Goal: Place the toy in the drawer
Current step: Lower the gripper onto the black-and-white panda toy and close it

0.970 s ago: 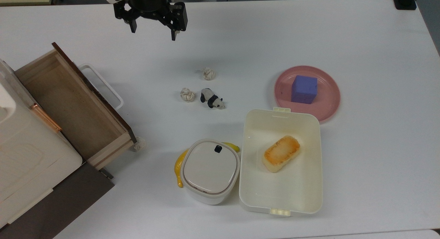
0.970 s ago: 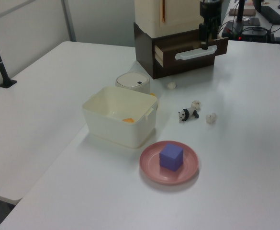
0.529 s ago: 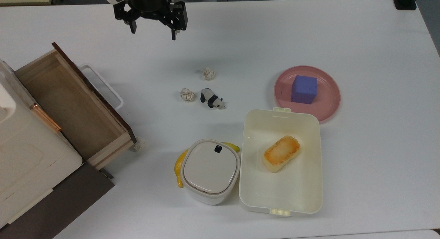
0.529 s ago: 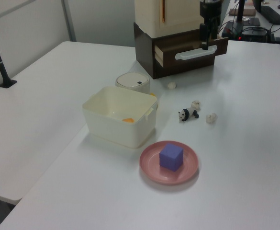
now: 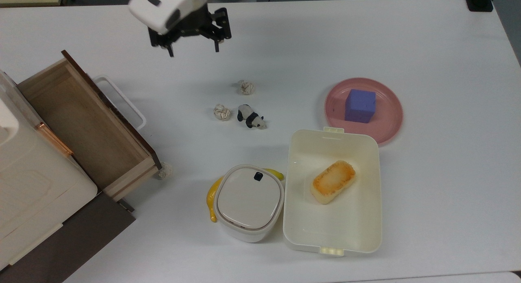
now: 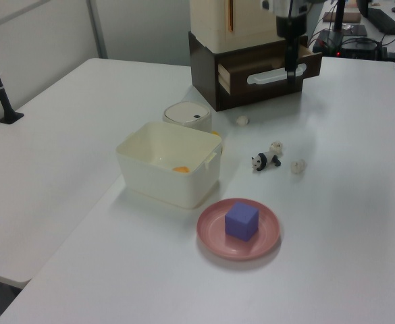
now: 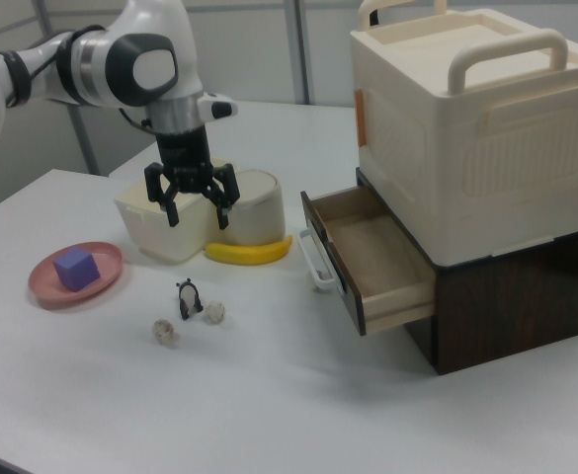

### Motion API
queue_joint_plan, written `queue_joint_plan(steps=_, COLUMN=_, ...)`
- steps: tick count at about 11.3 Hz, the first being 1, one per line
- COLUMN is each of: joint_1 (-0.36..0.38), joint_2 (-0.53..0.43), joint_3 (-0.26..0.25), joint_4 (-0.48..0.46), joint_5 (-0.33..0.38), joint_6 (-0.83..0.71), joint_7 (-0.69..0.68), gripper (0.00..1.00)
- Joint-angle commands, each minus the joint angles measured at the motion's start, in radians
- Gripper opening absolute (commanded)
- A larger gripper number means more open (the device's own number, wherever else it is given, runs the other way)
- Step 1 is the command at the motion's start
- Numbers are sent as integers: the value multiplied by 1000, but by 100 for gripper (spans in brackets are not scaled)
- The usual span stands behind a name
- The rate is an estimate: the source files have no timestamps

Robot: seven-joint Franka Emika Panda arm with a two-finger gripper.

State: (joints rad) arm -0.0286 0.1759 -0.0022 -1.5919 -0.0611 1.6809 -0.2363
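Toy (image 5: 251,117) sits untouched on table (image 5: 427,42) btwn two paper balls (image 5: 222,111), drawer (image 5: 87,126) already pulled open & empty, gripper (image 5: 193,51) spread open above table w/ nothing held, so grab & drop-off both left.

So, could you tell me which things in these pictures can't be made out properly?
- Banana, top view: mostly hidden under the round lidded container; its ends stick out.
- Food piece in the lunch box, left view: the box's near wall hides most of it.
- Toy, right view: too small to read its markings.
- Drawer, left view: its inside is hidden behind the front panel.
- Gripper, left view: seen edge-on, so its finger gap is unreadable there.
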Motion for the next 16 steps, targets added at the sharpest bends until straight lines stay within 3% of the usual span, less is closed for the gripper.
queue_joint_plan(steps=1, joint_1=88, joint_2=42, joint_3=-21, joint_4=-22, joint_5=12, joint_6=37, joint_7=-139, gripper=96)
queue_joint_plan(steps=3, joint_1=191, joint_2=94, joint_3=-73, joint_4=-75, joint_5=6, joint_6=147, joint_7=-149, gripper=91)
queue_joint_plan(steps=5, joint_1=240, joint_2=170, joint_3=-94, joint_4=-80, joint_5=-2, joint_6=196, joint_7=-150, gripper=84)
queue_joint_plan(steps=12, joint_1=274, joint_2=310, joint_3=-97, joint_4=-74, joint_5=-26, joint_6=295, joint_7=-132, gripper=68)
queue_joint_plan(steps=13, joint_1=279, joint_2=310, joint_3=-97, joint_4=-74, joint_5=-29, joint_6=293, joint_7=-132, gripper=61)
queue_joint_plan(steps=16, joint_1=289, joint_2=284, joint_3=-97, joint_4=-54, joint_5=-28, joint_6=275, joint_7=-129, gripper=27)
